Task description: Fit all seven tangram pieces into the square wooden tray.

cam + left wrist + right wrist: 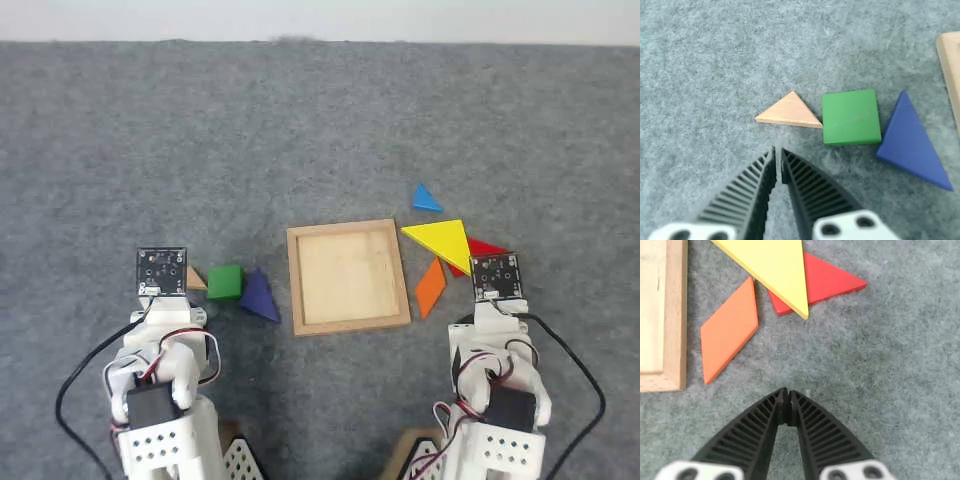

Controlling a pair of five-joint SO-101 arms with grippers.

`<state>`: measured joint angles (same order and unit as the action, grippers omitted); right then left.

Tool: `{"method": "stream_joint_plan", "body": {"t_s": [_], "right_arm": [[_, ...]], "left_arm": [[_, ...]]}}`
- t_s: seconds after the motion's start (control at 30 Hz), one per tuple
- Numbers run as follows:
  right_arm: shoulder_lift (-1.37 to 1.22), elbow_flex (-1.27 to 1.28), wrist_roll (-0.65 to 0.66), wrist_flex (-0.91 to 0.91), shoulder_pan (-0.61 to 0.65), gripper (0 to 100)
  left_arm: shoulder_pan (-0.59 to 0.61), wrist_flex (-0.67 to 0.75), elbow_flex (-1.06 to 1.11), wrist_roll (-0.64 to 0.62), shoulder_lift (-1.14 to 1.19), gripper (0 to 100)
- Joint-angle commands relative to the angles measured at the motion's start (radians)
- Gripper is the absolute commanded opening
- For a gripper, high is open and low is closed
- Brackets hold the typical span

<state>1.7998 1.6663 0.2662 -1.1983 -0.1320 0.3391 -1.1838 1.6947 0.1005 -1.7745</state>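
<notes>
- High view: the wooden tray [350,322] lies on a grey mat [300,120]. All the pieces lie outside it. The tan triangle [195,279], green square [225,282] and dark blue triangle [258,295] are on one side. The light blue triangle [425,198], yellow triangle [442,242], red triangle [485,246] and orange parallelogram [431,285] are on the other.
- Left wrist view: the left gripper [777,152] is pressed together and holds nothing — it is near the tan triangle, which touches the green square.
- Right wrist view: the right gripper [786,392] is pressed together and holds nothing — the yellow triangle overlaps the red one.

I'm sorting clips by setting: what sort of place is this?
Probably a robotics test bench: a grey carpet-like mat covers the table, a white left robot arm sits beside the right arm, and a square wooden tray lies among coloured pieces like a yellow triangle.
</notes>
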Motion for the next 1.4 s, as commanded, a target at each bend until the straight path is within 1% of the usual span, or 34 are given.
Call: {"method": "stream_joint_plan", "body": {"t_s": [0.0, 0.23, 0.37, 0.57, 0.67, 0.77, 0.83, 0.87, 0.97, 1.0, 1.13, 1.23, 1.3, 1.37], "right_arm": [[0.012, 0.017, 0.009, 0.001, -0.008, 0.8], [0.005, 0.017, 0.005, -0.001, -0.007, 0.9], [0.015, 0.017, 0.003, -0.081, 0.004, 0.9], [0.015, 0.017, 0.006, -0.111, 0.171, 0.8], [0.015, 0.017, 0.009, -0.111, 0.188, 0.9], [0.015, 0.017, 0.009, -0.09, 0.193, 0.9], [0.015, 0.017, 0.017, 0.002, 0.191, 0.9], [0.015, 0.015, 0.051, 0.051, 0.188, 0.9], [0.015, 0.011, 0.275, 0.151, 0.188, 0.9], [0.012, -0.003, 0.301, 0.165, 0.186, 0.9], [0.002, -0.104, 0.285, 0.165, 0.186, 0.9], [-0.036, -0.226, 0.285, 0.134, 0.186, 0.9], [-0.125, -0.322, 0.284, 0.117, 0.188, 0.9], [-0.266, -0.419, 0.279, 0.117, 0.194, 0.9]], "left_arm": [[0.003, -0.003, -0.01, -0.011, -0.012, 2], [0.003, -0.003, -0.01, -0.011, -0.012, 2], [0.003, -0.003, -0.01, -0.011, -0.012, 2], [0.003, -0.003, -0.01, -0.011, -0.012, 2], [0.003, -0.003, -0.01, -0.011, -0.012, 2], [0.005, -0.003, -0.01, -0.011, -0.012, 2], [0.005, -0.003, -0.01, -0.011, -0.012, 2], [0.005, -0.003, -0.01, -0.011, -0.012, 2], [0.005, -0.003, -0.01, -0.011, -0.012, 2], [0.005, -0.003, -0.01, -0.011, -0.012, 2], [0.005, -0.003, -0.01, -0.011, -0.012, 2], [0.005, -0.003, -0.01, -0.011, -0.012, 2], [0.005, -0.003, -0.01, -0.011, -0.012, 2], [0.005, -0.003, -0.01, -0.011, -0.012, 2]]}}
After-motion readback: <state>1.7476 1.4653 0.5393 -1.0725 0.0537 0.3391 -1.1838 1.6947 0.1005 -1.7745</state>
